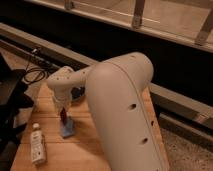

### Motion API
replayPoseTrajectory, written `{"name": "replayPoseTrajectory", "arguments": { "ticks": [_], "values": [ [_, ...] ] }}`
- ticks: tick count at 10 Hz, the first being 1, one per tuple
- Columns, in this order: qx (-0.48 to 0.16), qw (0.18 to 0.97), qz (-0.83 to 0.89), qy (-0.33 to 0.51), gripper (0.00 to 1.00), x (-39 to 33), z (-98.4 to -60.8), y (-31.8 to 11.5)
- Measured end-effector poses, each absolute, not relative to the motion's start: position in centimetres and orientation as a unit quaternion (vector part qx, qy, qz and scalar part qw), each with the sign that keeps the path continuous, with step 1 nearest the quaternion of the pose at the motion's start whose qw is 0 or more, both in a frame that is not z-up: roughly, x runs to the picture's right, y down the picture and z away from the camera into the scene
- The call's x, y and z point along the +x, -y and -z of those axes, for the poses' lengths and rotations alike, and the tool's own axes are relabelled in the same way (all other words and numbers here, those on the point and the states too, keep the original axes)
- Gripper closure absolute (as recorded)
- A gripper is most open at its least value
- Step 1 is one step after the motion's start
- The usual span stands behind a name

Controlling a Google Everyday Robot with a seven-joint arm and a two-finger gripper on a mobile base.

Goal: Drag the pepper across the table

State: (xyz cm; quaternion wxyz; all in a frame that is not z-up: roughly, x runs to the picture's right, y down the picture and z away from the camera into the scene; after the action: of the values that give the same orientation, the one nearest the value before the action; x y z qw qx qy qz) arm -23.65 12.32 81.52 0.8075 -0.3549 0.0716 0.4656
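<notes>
The pepper (63, 117) shows as a small dark red sliver right under my gripper (62, 109), at the upper edge of the blue cloth-like piece (68, 128). The gripper hangs down from the white wrist over the left part of the light wooden plank table (100, 150). I cannot tell whether the gripper touches or holds the pepper. My large white arm covers the table's middle and right side.
A white bottle (37, 145) lies on the table near its front left corner. A dark bowl (77, 93) sits behind the wrist, mostly hidden. Black cables (32, 75) and dark equipment lie off the table's left edge. A dark wall with a railing runs behind.
</notes>
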Motion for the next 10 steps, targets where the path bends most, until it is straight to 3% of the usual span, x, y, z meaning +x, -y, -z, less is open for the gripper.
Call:
{"name": "replayPoseTrajectory", "arguments": {
  "ticks": [10],
  "values": [
    [-0.367,0.827,-0.419,-0.071,0.99,-27.7,-78.9,-13.4]
  ]
}}
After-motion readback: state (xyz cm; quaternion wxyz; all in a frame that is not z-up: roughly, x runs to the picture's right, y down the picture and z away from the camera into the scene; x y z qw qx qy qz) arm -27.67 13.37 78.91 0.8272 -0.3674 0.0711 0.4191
